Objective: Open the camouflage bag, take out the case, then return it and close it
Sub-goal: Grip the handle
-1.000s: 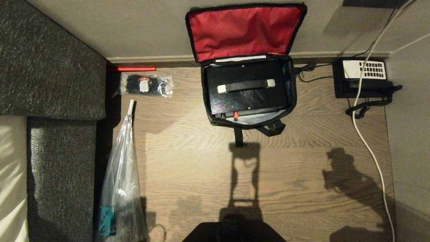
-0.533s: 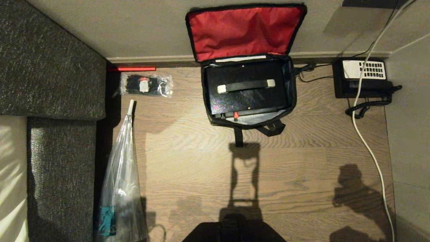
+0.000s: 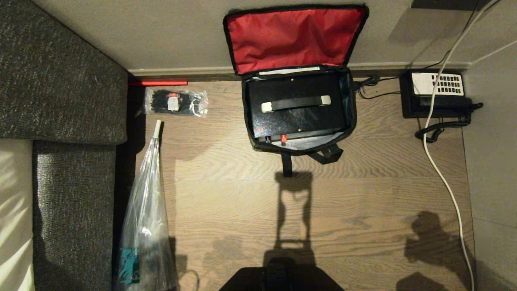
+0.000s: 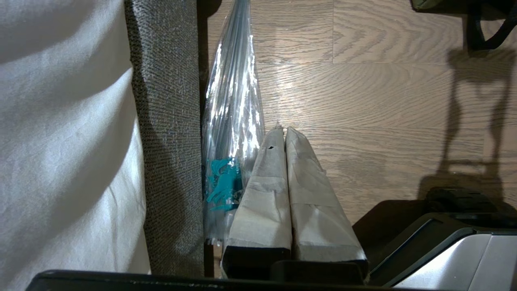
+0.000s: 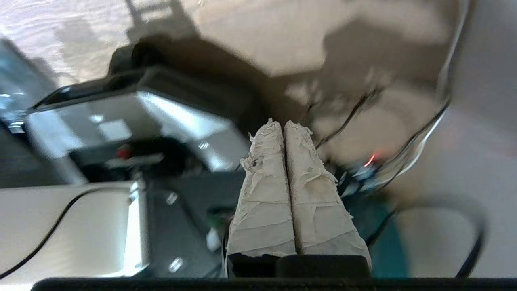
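Right pincer [image 5: 284, 126] closed, empty, desk phone [image 3: 437, 93] beside camouflage bag [image 3: 299, 106]

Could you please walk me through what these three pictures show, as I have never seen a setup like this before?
This is a wheeled robot with two arms, each ending in a pincer. The top picture comes from a camera on its head, looking down at a wooden floor. There stands the camouflage bag, its red lid flipped open, with the black case inside. Nearby lie a packet of black ties, a clear plastic umbrella, a desk phone and a white cable. The other two pictures come from cameras on the wrists. The left pincer, wrapped in pale tape, is shut beside a grey sofa. The right pincer is shut too. Neither holds anything, and neither arm shows in the head view.
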{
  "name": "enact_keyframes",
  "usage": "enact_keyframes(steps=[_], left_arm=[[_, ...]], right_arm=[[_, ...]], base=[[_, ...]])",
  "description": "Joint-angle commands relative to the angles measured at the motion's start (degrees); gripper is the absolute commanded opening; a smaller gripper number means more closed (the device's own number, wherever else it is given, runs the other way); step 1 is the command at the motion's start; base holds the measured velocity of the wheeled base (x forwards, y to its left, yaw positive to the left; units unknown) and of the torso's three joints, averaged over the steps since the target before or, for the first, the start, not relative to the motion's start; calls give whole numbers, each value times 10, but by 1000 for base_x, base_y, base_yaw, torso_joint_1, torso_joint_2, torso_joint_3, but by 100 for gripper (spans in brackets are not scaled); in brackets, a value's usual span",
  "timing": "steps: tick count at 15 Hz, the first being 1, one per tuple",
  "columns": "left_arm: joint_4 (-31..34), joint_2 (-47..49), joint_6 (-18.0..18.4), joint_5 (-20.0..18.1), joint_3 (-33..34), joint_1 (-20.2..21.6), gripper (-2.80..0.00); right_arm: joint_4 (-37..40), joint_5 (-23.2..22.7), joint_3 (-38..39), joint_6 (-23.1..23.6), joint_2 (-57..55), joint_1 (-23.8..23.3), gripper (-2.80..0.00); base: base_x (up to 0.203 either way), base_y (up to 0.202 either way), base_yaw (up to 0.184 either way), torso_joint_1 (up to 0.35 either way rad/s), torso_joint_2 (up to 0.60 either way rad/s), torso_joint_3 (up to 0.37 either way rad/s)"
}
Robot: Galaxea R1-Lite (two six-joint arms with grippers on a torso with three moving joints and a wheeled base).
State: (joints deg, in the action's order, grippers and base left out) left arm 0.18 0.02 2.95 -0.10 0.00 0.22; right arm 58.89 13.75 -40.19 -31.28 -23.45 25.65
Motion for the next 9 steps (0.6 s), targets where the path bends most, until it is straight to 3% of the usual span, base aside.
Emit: enact_keyframes(steps=[1, 5, 7, 9], left_arm=[[0, 0, 0, 0, 2, 0, -280], [4, 0, 11, -4, 0, 0, -280], [3, 0, 17, -4, 1, 0, -280], [-1, -1, -7, -2, 1, 0, -280]], right_arm=[[28, -27, 20, -112, 21, -2, -280], [48, -34, -3, -121, 11, -5, -280], [33, -32, -7, -103, 7, -9, -280], [30, -18, -4, -66, 8, -11, -280]], base=[[0, 0, 0, 0, 0, 0], [0, 0, 0, 0, 0, 0], [0, 0, 0, 0, 0, 0], [88, 49, 1, 3, -7, 2]])
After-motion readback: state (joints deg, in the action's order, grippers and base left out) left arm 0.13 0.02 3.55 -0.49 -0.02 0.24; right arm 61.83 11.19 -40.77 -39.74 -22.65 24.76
